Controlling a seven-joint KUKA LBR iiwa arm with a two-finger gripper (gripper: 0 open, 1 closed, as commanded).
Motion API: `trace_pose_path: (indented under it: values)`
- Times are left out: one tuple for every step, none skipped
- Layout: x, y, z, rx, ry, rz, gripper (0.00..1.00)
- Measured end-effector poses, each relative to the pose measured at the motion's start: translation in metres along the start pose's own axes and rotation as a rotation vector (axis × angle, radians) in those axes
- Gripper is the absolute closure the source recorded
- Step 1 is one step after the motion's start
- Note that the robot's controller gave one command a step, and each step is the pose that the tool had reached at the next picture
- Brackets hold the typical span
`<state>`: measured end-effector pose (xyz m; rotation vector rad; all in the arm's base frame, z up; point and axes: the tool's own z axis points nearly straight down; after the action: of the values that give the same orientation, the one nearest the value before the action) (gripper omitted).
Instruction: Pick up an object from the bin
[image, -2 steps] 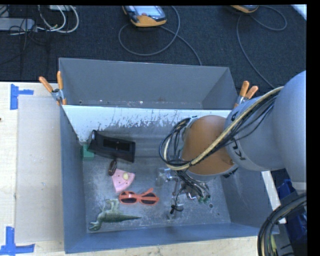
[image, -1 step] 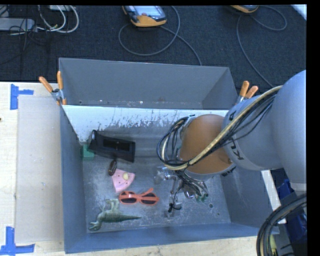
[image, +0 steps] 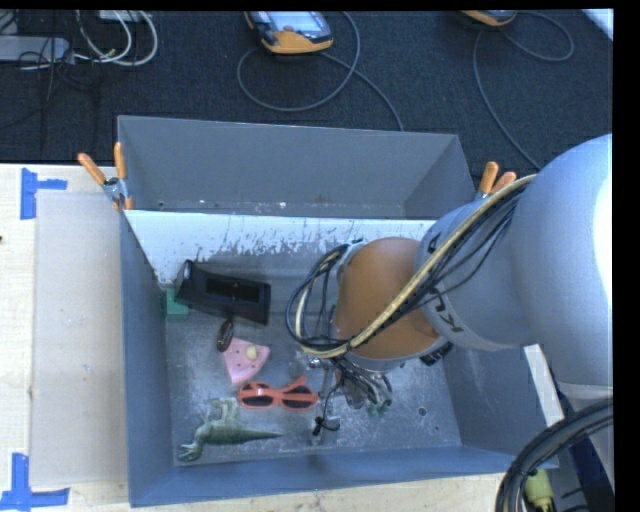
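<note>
- The arm (image: 545, 260) reaches in from the right, its thick grey link high and its end bent downward.
- An orange cover (image: 385, 300) caps that end, with black and yellow cables (image: 310, 300) looped about it.
- The hand (image: 345, 400) hangs below the cover, pointing down.

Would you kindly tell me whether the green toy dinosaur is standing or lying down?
Lying on its side: the dinosaur shows its full profile to the overhead camera, tail stretched right, flat on the bin floor.

Bright band above, bin (image: 145, 400) floor shadowed
</note>
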<state>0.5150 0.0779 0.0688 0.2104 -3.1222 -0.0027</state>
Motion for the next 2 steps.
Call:
trace_pose_path:
  values:
    - [0.0332,0.0219,0.0,0.0,-0.008,-0.041,1.0]
    - [0.0332,0.0219,0.0001,0.0,-0.008,-0.041,1.0]
